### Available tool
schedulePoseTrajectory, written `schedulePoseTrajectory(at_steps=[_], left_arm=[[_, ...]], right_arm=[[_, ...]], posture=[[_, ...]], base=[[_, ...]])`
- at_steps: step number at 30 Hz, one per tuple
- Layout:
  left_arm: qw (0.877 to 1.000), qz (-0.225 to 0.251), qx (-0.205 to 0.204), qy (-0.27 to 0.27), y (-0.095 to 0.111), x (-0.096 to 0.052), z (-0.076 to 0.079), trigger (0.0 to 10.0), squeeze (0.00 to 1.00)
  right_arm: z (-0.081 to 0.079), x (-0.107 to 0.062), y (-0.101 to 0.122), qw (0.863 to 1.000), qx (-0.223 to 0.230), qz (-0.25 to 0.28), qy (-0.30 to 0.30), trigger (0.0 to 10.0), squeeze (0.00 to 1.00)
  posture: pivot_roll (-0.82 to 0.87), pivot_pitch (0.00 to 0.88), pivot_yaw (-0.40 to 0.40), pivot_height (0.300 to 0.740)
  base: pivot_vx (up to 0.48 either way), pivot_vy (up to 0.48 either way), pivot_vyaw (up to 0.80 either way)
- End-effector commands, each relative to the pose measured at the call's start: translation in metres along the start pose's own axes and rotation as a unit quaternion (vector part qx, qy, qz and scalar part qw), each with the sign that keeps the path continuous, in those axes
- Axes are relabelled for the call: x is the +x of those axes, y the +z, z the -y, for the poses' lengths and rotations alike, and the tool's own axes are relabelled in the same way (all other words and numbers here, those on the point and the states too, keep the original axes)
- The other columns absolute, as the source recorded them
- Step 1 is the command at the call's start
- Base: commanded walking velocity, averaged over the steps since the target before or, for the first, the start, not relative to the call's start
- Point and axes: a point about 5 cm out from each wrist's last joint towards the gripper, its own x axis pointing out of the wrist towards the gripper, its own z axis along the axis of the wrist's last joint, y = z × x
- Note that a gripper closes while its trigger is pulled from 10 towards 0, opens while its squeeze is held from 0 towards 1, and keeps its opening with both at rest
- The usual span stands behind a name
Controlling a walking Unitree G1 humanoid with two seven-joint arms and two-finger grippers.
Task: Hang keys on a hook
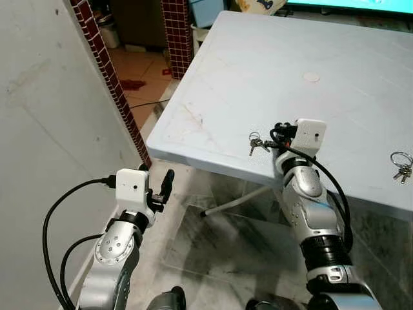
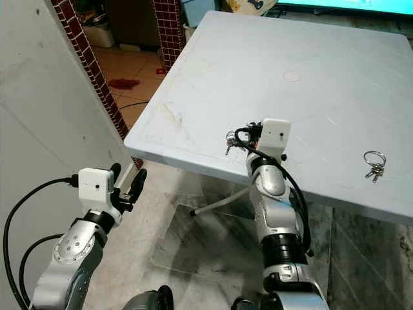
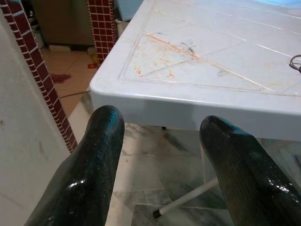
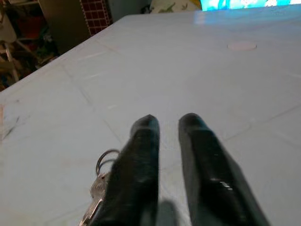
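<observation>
Left end effector (image 1: 165, 183) parted, grasping nothing — black fingers (image 3: 96, 155) spread wide short of the near corner of the pale surface (image 1: 213, 84) and a little above its height, over the marbled floor (image 1: 213, 252). Beside it, away from the surface, a grey wall (image 1: 51, 129) edged with a strip of dark red tiles (image 1: 110, 81).

Right end effector (image 4: 167, 125) raised over the near edge of the surface, fingers (image 4: 141, 160) close together with a narrow gap between them, nothing seen between the tips, resting low over the top. Right at its left finger, a set of keys (image 1: 256, 143) on a ring, lying flat on the surface close to the near edge — touching or just beside the finger, cannot tell which. White camera box (image 1: 310, 137) on the wrist, black cable looping down the silver forearm (image 1: 310, 206).

Further along the same near edge, well apart from the right end effector on its outer side, a second ring of keys (image 1: 401, 165) lying flat. Orange-brown scuff marks (image 3: 162, 56) on the surface near its left corner. Deeper in on the surface, a small round pale disc (image 1: 312, 77). Under the surface, a slanted white leg (image 1: 242, 199). Beyond the far left corner, a red-tiled pillar (image 1: 175, 32) and orange floor tiles (image 1: 145, 68).
</observation>
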Motion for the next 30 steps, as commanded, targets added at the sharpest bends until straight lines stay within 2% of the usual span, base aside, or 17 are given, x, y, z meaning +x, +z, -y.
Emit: schedulePoseTrajectory(at_steps=[1, 10, 18, 19, 20, 21, 22, 30], left_arm=[[1.000, -0.003, 0.006, 0.001, -0.002, 0.000, -0.003, 10.0, 0.00], [1.000, -0.004, 0.010, 0.001, -0.002, -0.001, -0.005, 10.0, 0.00], [1.000, -0.009, 0.012, 0.001, -0.003, -0.004, -0.006, 10.0, 0.00], [1.000, -0.009, 0.013, 0.001, -0.003, -0.005, -0.007, 10.0, 0.00], [1.000, -0.009, 0.013, 0.001, -0.003, -0.005, -0.007, 10.0, 0.00], [1.000, -0.010, 0.013, 0.001, -0.003, -0.005, -0.007, 10.0, 0.00], [1.000, -0.010, 0.013, 0.001, -0.003, -0.005, -0.007, 10.0, 0.00], [1.000, -0.010, 0.013, 0.000, -0.003, -0.006, -0.006, 10.0, 0.00]], right_arm=[[-0.005, -0.003, -0.004, 1.000, -0.001, -0.013, 0.014, 10.0, 1.00], [-0.015, -0.008, -0.009, 0.999, 0.004, -0.030, 0.036, 10.0, 1.00], [-0.013, -0.004, -0.011, 0.998, 0.002, -0.045, 0.038, 10.0, 1.00], [-0.012, -0.003, -0.010, 0.998, 0.002, -0.046, 0.037, 10.0, 0.91], [-0.011, -0.003, -0.010, 0.998, 0.003, -0.047, 0.037, 10.0, 0.64], [-0.010, -0.002, -0.010, 0.998, 0.002, -0.048, 0.036, 10.0, 0.09], [-0.008, -0.002, -0.010, 0.998, 0.002, -0.049, 0.035, 10.0, 0.00], [-0.001, 0.004, -0.014, 0.996, 0.021, -0.073, 0.038, 10.0, 0.00]], posture=[[0.11, 0.141, 0.045, 0.740], [0.11, 0.148, 0.055, 0.740], [0.12, 0.158, 0.060, 0.740], [0.12, 0.160, 0.060, 0.740], [0.12, 0.160, 0.060, 0.740], [0.12, 0.161, 0.060, 0.740], [0.12, 0.161, 0.060, 0.740], [0.12, 0.162, 0.064, 0.740]], base=[[0.000, 0.000, 0.00], [0.000, 0.000, 0.00], [0.000, 0.000, 0.00], [0.000, 0.000, 0.00], [0.000, 0.000, 0.00], [0.000, 0.000, 0.00], [0.000, 0.000, 0.00], [0.000, 0.000, 0.00]])
